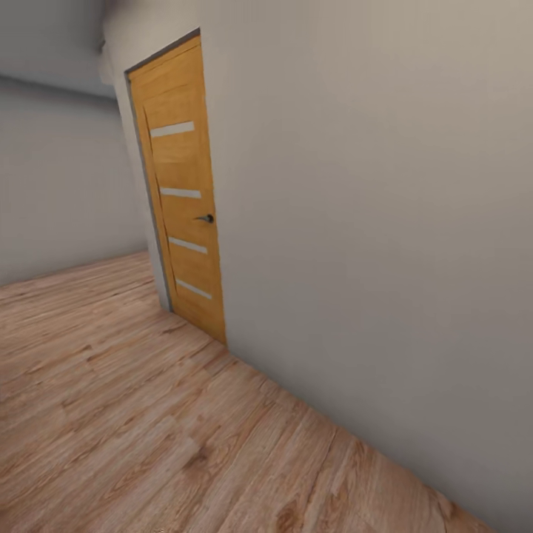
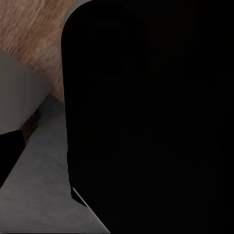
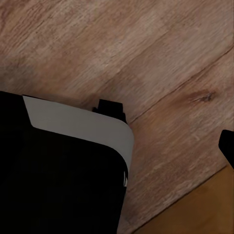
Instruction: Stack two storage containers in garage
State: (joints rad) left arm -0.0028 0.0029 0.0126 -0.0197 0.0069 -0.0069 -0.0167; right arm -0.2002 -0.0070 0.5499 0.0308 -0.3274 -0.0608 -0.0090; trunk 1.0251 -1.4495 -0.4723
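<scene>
- The wood-plank floor (image 1: pixel 133 414) fills the head view from nine o'clock round to six o'clock. By its light planks I take this for the house side and not the garage, so the robot reads as on its way between rooms.
- A wooden door (image 1: pixel 180 189) with four pale glass strips and a dark handle (image 1: pixel 205 218) stands at about eleven o'clock, shut flat in the cream wall (image 1: pixel 370 222). Judging by its place at the end of this stretch of wall, it may be the way onward, though where it leads cannot be told.
- The wall runs from the door out to three and five o'clock. It sits slanted in the picture, most likely because the head is turned as the base travels alongside it.
- Neither orange-red container can be made out anywhere, so where they are cannot be told from here.
- The left wrist view adds a dark robot body panel (image 2: pixel 146 122) close to the lens, with a sliver of planks and grey casing beside it. The arm seems tucked in for driving. Whether the left claw is spread or pressed together I cannot tell.
- The right wrist view adds planks seen close, a black-and-grey robot part (image 3: pixel 63 161), and an orange-brown strip (image 3: pixel 200 209) at one corner, perhaps the door or its trim. The right claw's state I cannot tell either.
</scene>
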